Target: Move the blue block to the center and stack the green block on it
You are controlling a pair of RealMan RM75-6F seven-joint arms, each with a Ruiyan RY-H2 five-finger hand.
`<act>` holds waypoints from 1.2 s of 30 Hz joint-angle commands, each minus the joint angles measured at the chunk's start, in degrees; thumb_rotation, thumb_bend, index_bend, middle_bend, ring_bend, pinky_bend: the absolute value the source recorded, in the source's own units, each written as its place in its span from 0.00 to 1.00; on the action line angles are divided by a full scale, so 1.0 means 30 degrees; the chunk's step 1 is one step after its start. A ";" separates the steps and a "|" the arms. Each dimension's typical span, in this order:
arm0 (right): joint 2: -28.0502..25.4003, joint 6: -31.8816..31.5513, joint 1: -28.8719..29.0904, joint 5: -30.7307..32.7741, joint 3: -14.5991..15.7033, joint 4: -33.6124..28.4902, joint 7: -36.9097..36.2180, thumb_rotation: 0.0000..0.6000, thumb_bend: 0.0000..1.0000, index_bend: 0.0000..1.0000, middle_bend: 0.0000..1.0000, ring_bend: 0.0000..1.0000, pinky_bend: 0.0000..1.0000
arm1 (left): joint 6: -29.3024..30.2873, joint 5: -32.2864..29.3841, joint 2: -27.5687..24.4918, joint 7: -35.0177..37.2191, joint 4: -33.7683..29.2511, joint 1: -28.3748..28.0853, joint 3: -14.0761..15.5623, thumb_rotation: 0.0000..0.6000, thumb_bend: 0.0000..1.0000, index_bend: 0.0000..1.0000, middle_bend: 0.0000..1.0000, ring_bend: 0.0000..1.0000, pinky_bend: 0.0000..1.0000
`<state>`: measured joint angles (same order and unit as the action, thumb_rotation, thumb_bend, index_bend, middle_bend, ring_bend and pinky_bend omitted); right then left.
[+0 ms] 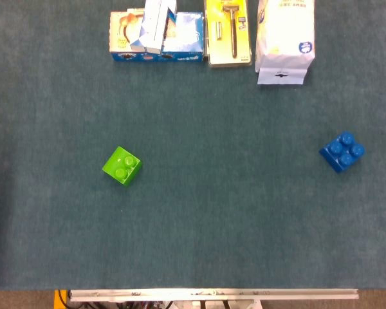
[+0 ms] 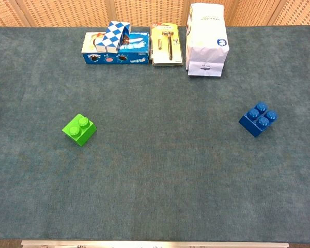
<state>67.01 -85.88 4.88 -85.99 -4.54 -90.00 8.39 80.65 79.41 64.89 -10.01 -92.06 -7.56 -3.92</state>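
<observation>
A blue studded block [image 1: 341, 152] [image 2: 258, 119] sits on the teal table cover at the right side, turned at an angle. A green studded block [image 1: 121, 166] [image 2: 79, 129] lies on the left side, also turned. The two blocks are far apart, with bare cloth between them. Neither hand nor any part of an arm shows in the head view or the chest view.
Along the far edge stand a blue tissue box [image 1: 157, 37] [image 2: 116, 49] with a blue-white checkered item on it, a yellow razor pack [image 1: 228, 32] [image 2: 166, 45] and a white bag [image 1: 284, 40] [image 2: 206, 40]. The table's near metal edge [image 1: 212, 294] runs along the bottom.
</observation>
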 commanded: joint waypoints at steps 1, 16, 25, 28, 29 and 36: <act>0.0031 0.0046 0.0025 0.0050 -0.0016 0.0003 0.0075 1.00 0.26 0.40 0.36 0.24 0.15 | -0.0039 -0.0082 -0.0033 -0.0017 -0.0008 0.0002 0.0013 1.00 0.39 0.35 0.31 0.21 0.34; -0.0341 0.1494 0.0779 -0.0718 0.0544 -0.0038 -0.0990 1.00 0.24 0.40 0.30 0.17 0.15 | 0.0219 -0.0338 -0.0236 -0.0030 -0.0290 0.0212 -0.0025 1.00 0.39 0.35 0.31 0.21 0.34; -0.1449 0.3409 0.2133 -0.1771 0.0931 -0.0005 -0.1678 1.00 0.23 0.35 0.17 0.11 0.15 | 0.0059 -0.0395 -0.0263 0.0043 -0.0270 0.0157 -0.0011 1.00 0.39 0.35 0.32 0.21 0.34; -0.1724 0.4455 0.2835 -0.2100 0.1080 0.0198 -0.1674 1.00 0.23 0.31 0.13 0.07 0.15 | 0.0221 -0.0324 -0.0276 0.0068 -0.0298 0.0216 -0.0014 1.00 0.39 0.35 0.32 0.21 0.34; -0.1809 0.4799 0.3050 -0.2158 0.1122 0.0246 -0.1599 1.00 0.22 0.29 0.11 0.06 0.15 | 0.0233 -0.0341 -0.0273 0.0062 -0.0295 0.0224 -0.0019 1.00 0.39 0.35 0.32 0.21 0.34; -0.2197 0.7157 0.4586 -0.2303 0.1304 0.0418 -0.1764 1.00 0.04 0.18 0.05 0.03 0.15 | 0.0143 -0.0487 -0.0249 -0.0053 -0.0267 0.0202 -0.0039 1.00 0.39 0.35 0.32 0.21 0.34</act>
<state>60.87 -65.77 17.45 -92.63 -0.89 -88.98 3.50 81.09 77.96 64.15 -10.16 -92.87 -6.95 -4.03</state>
